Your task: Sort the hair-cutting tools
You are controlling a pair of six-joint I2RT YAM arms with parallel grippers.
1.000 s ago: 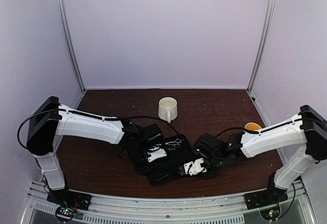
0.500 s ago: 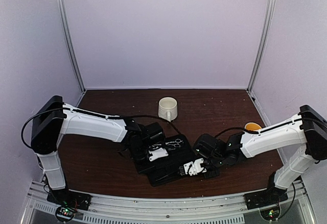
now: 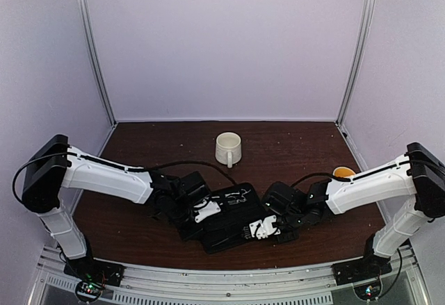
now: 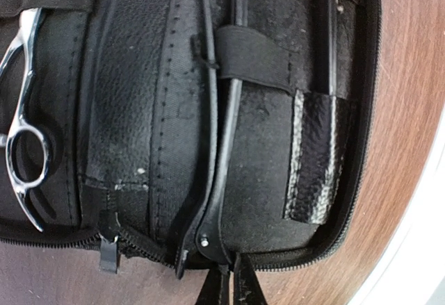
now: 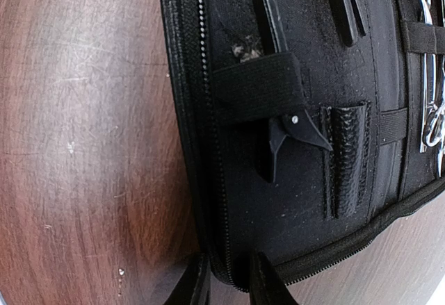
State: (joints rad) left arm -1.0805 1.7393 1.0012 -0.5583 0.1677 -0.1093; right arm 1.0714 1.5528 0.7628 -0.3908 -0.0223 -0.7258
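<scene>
An open black case lies between my grippers. Silver scissors sit strapped in it, and they show in the left wrist view and the right wrist view. A thin black hair clip lies under an elastic strap. My left gripper is closed on the clip's hinge end at the case's zip edge. A second black clip sits under another strap. My right gripper pinches the case's zipped rim, one finger on each side.
A white mug stands behind the case. A yellow-lined mug is at the right, partly hidden by the right arm. A slim black item sits in a textured pocket. The near table edge is close.
My left arm has drawn back to the left and nearer, so its gripper now sits at the case's left edge. The right arm and the case have stayed still.
</scene>
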